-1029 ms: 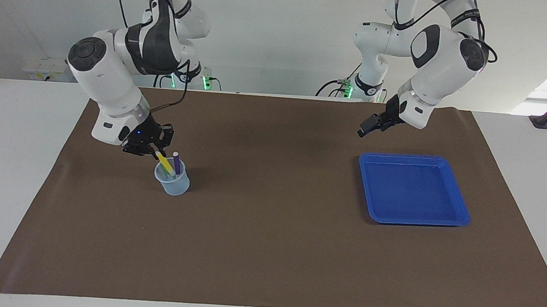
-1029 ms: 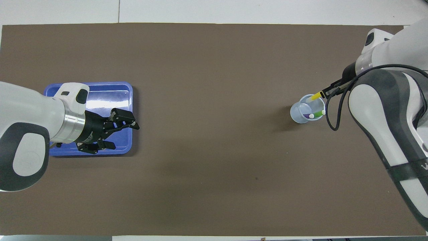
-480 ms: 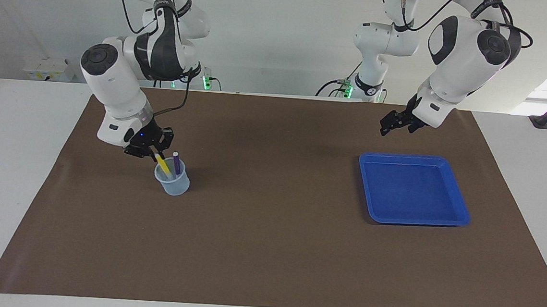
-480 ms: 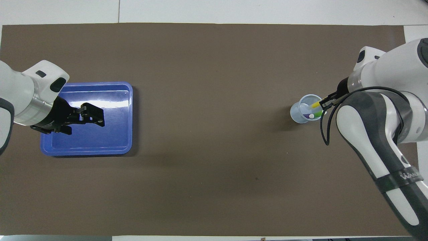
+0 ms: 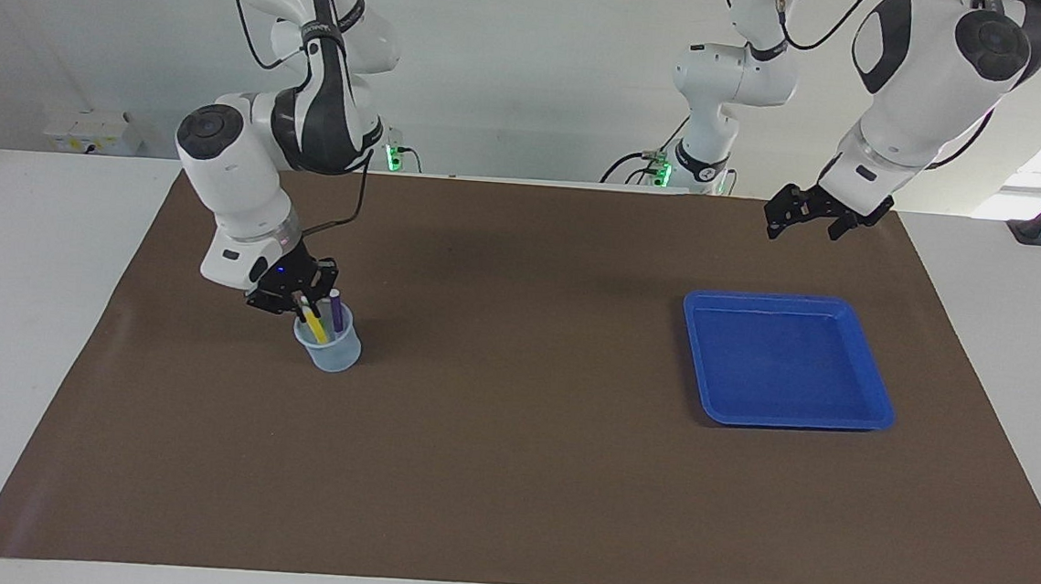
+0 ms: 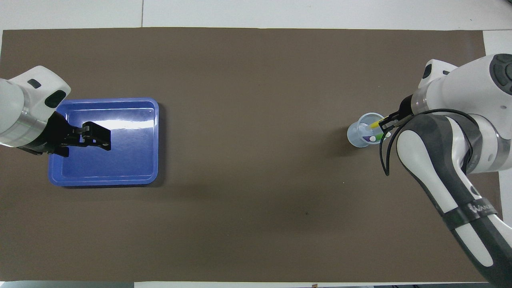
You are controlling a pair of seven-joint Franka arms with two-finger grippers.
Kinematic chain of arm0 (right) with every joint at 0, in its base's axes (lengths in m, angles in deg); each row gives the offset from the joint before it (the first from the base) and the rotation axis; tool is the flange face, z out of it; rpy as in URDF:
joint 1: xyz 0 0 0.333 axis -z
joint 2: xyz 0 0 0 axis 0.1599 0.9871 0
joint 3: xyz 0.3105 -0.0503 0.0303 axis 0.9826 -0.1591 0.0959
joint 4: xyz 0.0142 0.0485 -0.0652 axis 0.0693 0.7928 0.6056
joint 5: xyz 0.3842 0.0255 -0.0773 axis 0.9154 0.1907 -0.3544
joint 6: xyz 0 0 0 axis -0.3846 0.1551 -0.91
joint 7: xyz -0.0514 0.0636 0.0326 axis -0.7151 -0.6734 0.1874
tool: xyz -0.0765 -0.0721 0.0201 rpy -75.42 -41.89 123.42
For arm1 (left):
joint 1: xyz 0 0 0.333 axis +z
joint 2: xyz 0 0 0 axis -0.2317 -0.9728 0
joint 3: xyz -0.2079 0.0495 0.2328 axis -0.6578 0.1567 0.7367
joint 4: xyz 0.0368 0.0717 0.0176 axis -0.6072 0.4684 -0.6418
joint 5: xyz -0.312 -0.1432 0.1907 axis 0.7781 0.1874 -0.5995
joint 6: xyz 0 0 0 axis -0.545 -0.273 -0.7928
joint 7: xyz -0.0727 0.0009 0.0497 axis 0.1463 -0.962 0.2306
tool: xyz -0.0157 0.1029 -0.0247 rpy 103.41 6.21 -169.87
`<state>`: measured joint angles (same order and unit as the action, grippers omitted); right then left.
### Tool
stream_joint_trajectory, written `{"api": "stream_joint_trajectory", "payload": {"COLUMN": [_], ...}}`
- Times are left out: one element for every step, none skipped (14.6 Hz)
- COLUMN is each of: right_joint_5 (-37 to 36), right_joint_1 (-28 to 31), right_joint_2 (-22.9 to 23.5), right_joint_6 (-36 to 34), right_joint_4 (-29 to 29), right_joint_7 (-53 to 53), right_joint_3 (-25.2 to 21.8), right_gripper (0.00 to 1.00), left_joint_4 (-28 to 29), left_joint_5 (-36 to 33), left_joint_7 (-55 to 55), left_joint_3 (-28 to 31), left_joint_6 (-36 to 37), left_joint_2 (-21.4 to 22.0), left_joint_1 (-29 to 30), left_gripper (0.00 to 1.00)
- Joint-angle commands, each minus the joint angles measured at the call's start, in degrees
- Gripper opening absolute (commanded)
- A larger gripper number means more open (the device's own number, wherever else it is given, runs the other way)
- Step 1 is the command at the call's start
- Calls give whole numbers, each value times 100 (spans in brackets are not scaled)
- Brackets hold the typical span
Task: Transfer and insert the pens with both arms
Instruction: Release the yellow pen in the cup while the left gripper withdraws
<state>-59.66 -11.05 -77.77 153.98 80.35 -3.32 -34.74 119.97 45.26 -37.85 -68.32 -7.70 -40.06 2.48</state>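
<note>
Since the earlier frames, the right gripper (image 5: 303, 299) has come more upright over the cup (image 5: 328, 343), fingers pinching the yellow pen (image 5: 311, 322), whose lower end sits inside. Purple pen (image 5: 336, 309) and green pen (image 6: 383, 135) stand in the same cup, at the mat's (image 5: 508, 474) 9 o'clock side. At 3 o'clock lies the blue tray (image 5: 875, 401). Left gripper (image 5: 810, 219) has lifted away, fingers spread, hanging over the tray.
</note>
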Motion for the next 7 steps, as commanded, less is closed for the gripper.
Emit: {"api": "stream_joint_trajectory", "payload": {"right_joint_5": [-75, -75, -75, -75, -75, -75, -75], "right_joint_1": [45, 36, 44, 36, 36, 44, 44], "right_joint_2": [-93, -93, -93, -119, -128, -137, -137], "right_joint_6": [169, 196, 266, 353, 363, 372, 363], "right_joint_4": [247, 256, 300, 370, 405, 423, 449], "right_joint_7": [-138, -138, -138, -138, -138, -138, -138], "right_joint_3": [43, 43, 43, 43, 43, 43, 43], "right_gripper": [0, 0, 0, 0, 0, 0, 0], "left_joint_4": [-101, 4, 83, 223, 338, 417, 392], "left_joint_5": [-144, -144, -135, -109, -91, -91, -91], "left_joint_7": [-571, -651, -609, -573, -547, -512, -468], "left_joint_3": [-16, -16, -24, -33, -42, -60, -77], "left_joint_6": [257, 248, 187, 48, -285, -584, -665], "left_joint_2": [50, 120, 138, 147, 182, 173, 130], "left_joint_1": [80, 89, 115, 211, 247, 247, 239], "left_gripper": [100, 100, 100, 100, 100, 100, 100]}}
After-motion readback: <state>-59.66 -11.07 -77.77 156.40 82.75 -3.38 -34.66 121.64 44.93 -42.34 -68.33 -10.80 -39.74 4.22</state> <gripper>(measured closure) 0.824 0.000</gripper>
